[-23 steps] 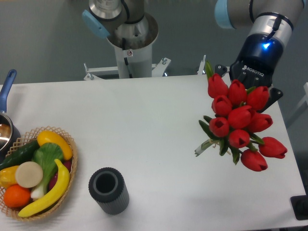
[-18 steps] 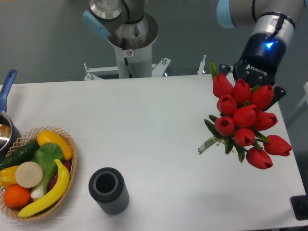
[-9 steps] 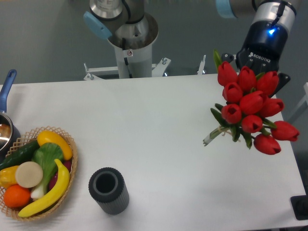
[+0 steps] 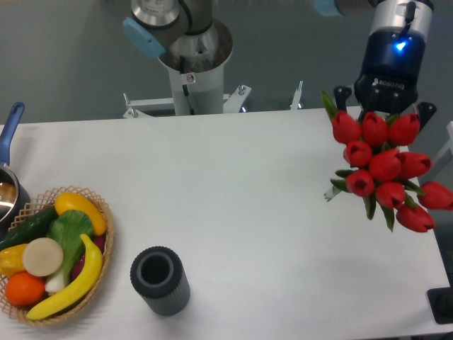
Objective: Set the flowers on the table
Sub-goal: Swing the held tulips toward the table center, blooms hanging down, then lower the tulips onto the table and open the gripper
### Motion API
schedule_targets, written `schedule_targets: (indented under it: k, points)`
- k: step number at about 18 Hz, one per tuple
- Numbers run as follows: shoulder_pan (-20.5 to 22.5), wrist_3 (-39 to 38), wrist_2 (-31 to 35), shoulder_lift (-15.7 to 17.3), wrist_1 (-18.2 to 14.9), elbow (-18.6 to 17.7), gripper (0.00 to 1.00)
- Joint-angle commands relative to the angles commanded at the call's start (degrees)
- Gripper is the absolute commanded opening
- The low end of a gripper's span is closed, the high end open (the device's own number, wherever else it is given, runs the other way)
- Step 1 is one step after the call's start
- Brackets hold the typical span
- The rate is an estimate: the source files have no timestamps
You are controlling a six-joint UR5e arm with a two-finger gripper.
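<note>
The flowers (image 4: 386, 168), a bunch of red tulips with green leaves, hang in the air over the right edge of the white table (image 4: 233, 184). Their cut stem ends point left and down. My gripper (image 4: 383, 108) sits directly above and behind the buds and is shut on the flowers. The blooms hide its fingertips and the place where it grips the stems. The outermost buds reach past the table's right edge.
A dark grey ribbed cylinder vase (image 4: 160, 280) stands open-mouthed near the front of the table. A wicker basket (image 4: 99, 212) of fruit and vegetables sits at the front left, with a pot (image 4: 8, 185) behind it. The robot's base (image 4: 190, 64) rises at the back centre.
The gripper has carried the flowers to the right and a little away from the front, from over the table's right part to its right edge. Everything else is unmoved.
</note>
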Motion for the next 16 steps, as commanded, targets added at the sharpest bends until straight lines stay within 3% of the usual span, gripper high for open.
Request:
schedule_targets:
  k: [6,8,13,16]
  points:
    - [-5.62,6.76,16.0,-0.08,-0.61,-4.93,0.36]
    - [-8.0,9.15,22.25,-0.52,-4.11,-5.46,0.36]
    - [-10.29,11.7,28.59,-2.89,-7.46,-6.25,0.36]
    - [-11.78,14.16,32.28,-5.6,-7.47,-6.96,0.37]
